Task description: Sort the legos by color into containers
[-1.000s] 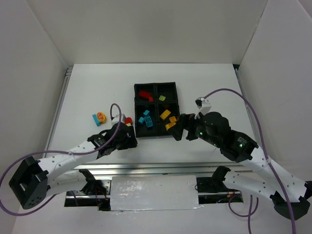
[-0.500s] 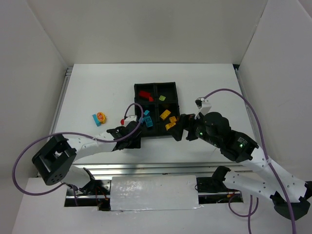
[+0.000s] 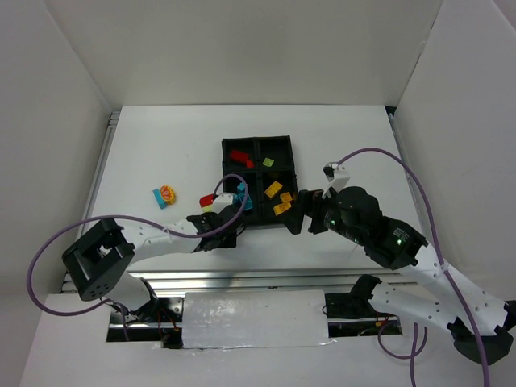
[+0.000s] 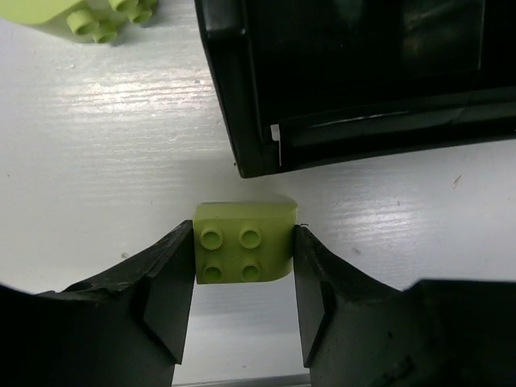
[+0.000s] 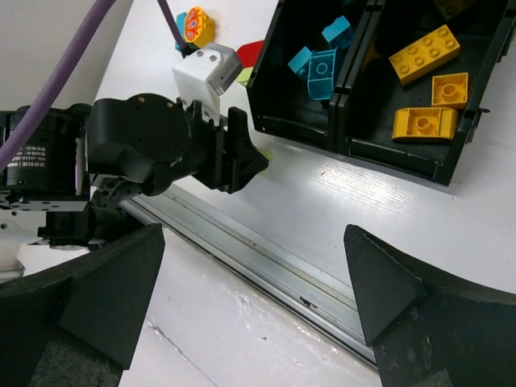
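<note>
Lime brick clamped beside the tray corner

Top view: the black rectangular plastic tray [image 3: 223, 157] sits mid-table. Its four compartments hold red bricks [image 3: 239, 156] far left, a lime piece [image 3: 268, 162] far right, cyan-blue bricks [image 3: 242, 198] near left and orange-yellow bricks [image 3: 276, 192] near right. The left gripper [image 3: 224, 235] is low at the tray's near-left corner. A loose red brick [image 3: 207, 199] and a blue-and-orange piece [image 3: 164, 194] lie on the white table [image 3: 145, 153] to its left. The right gripper [image 3: 292, 214] hangs off the tray's near-right side, seemingly parked clear of the work.

Left wrist view: the left gripper's fingers [image 4: 165, 282] press both flanks of a pale lime green studded plastic brick [image 4: 244, 251]. It rests studs up on the table, just outside the tray corner. Clamping it across its flat sides likely readies it for a lift to the far-right compartment. A second lime brick [image 4: 89, 11] lies farther off.

Right wrist view: the right gripper's jaws are spread wide and empty above the table's near edge.
</note>
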{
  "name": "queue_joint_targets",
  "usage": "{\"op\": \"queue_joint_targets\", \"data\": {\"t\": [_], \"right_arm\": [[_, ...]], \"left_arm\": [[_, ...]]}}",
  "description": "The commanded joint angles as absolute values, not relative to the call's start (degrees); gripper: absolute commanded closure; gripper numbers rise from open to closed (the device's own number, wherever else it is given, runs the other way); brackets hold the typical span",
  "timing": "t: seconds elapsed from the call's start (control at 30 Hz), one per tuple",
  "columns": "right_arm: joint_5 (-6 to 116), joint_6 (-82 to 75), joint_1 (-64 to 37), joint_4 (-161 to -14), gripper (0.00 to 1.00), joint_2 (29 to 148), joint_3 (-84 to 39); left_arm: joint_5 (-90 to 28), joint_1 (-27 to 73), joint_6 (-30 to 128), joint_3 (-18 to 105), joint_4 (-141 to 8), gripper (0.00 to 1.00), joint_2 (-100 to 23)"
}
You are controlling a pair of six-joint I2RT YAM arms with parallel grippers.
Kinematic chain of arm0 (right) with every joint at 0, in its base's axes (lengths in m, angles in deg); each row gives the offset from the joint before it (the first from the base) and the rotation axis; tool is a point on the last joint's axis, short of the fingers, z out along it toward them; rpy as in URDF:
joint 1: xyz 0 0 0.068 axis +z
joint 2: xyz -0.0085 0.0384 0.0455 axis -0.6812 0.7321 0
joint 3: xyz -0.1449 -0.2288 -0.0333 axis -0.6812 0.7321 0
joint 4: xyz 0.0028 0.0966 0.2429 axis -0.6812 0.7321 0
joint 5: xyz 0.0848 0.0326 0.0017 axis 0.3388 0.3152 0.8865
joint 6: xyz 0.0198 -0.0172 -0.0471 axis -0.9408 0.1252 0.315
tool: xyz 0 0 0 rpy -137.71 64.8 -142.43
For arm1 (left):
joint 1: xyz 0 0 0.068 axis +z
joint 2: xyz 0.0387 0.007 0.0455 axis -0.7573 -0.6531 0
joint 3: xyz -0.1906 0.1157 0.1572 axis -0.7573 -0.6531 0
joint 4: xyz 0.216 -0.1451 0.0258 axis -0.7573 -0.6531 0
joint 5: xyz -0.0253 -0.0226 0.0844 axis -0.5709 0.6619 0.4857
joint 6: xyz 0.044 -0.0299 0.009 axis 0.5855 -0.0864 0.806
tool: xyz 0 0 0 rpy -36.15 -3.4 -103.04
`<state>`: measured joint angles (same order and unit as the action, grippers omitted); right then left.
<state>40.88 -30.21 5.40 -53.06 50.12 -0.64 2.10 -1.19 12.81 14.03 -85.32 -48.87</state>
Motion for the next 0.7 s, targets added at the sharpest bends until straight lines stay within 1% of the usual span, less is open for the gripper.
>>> {"op": "queue_joint_targets", "data": {"t": [0.0, 0.07, 0.17, 0.3, 0.4, 0.47, 0.57, 0.67], "right_arm": [[40.34, -29.43, 5.23, -55.14, 0.00, 49.35, -0.76], [39.37, -29.61, 5.23, -55.23, 0.00, 48.65, -0.50], [35.95, -30.66, 5.05, -54.62, 0.00, 48.91, -0.67], [37.16, -31.01, 4.53, -55.40, 0.00, 52.33, -0.76], [41.20, -31.19, 3.21, -58.56, 0.00, 53.65, 0.55], [47.08, -31.10, 1.72, -61.55, 0.00, 56.28, 0.91], [57.35, -31.10, 0.04, -64.19, 0.00, 62.08, -0.84], [62.02, -31.63, -0.05, -65.16, 0.02, 68.58, -3.30]], "left_arm": [[2.99, -1.93, 12.30, 11.17, -86.94, 0.84, -47.67], [2.90, -2.54, 12.47, 9.68, -86.24, 0.92, -44.86], [2.64, -3.07, 13.44, 6.87, -83.79, 0.93, -38.89], [0.53, -3.16, 16.86, 3.70, -79.74, 0.94, -31.24], [-1.23, -3.25, 19.93, 2.03, -77.02, 0.94, -25.96], [-3.25, -3.42, 21.52, 0.89, -75.43, 0.94, -22.36], [-7.55, -3.60, 26.08, -0.52, -71.74, 0.95, -17.87], [-11.59, -3.86, 29.77, -1.66, -67.62, 0.95, -14.09]]}}
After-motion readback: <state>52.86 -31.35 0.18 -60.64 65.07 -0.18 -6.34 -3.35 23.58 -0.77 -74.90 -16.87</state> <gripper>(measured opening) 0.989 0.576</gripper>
